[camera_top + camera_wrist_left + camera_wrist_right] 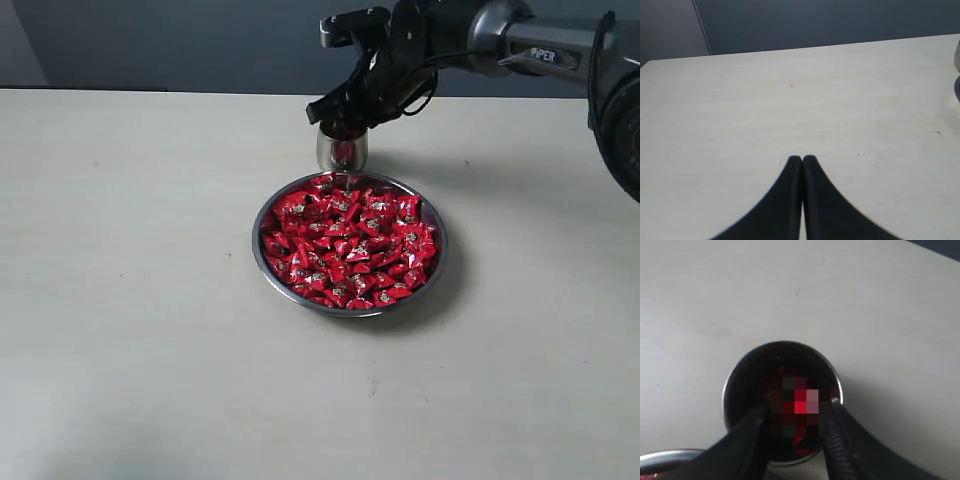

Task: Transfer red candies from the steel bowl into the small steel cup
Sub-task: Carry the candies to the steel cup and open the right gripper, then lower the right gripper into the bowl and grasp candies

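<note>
The steel bowl (263,214) sits mid-table, heaped with red candies (350,240). Just behind it stands the small steel cup (341,150); its round rim (735,375) shows from above in the right wrist view. My right gripper (343,127) hangs right over the cup's mouth (799,405), fingers (757,422) apart at the rim. Red shows between them inside the dark cup, too blurred to make out single candies. In its wrist view, my left gripper (802,159) is shut and empty over bare table; the exterior view does not show it.
The bowl's rim (670,456) edges into the right wrist view beside the cup. The pale tabletop (130,300) spreads wide to the left and front of the bowl. A dark wall runs behind the table's far edge.
</note>
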### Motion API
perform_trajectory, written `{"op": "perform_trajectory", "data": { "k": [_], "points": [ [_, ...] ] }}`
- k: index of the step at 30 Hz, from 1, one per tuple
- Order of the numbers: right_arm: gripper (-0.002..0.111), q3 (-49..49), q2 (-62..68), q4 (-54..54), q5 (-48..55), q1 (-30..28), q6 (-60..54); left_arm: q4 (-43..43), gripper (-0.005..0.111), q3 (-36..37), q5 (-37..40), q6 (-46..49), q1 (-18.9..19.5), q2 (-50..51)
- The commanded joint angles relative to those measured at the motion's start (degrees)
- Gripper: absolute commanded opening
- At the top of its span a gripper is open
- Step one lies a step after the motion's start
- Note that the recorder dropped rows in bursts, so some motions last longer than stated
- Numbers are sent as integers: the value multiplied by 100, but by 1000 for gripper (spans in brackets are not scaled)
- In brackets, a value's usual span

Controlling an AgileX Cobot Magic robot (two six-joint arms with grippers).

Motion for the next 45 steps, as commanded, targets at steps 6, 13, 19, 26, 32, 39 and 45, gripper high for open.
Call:
{"op": "perform_trajectory", "data": {
  "k": [6, 13, 19, 26, 32, 39, 45],
  "points": [
    [32, -20, -646, -50, 922, -11, -20, 11, 0, -48, -31, -9, -46, -27],
    [33, -20, -751, 18, 1713, 247, -281, 11, 0, -48, -31, -9, -46, -27],
    [33, 1, -751, 36, 2292, 686, -925, 11, 0, -48, -31, -9, -46, -27],
    [33, 396, -678, -98, 2181, 813, -1100, 11, 0, -48, -31, -9, -46, -27],
    [33, 512, -430, -111, 1918, 787, -1166, 11, 0, -48, -31, -9, -46, -27],
    [33, 512, -169, -402, 1623, 787, -1187, 11, 0, -48, -31, -9, -46, -27],
    [33, 512, -9, -504, 1529, 787, -1187, 11, 0, -48, -31, -9, -46, -27]
  ]
}}
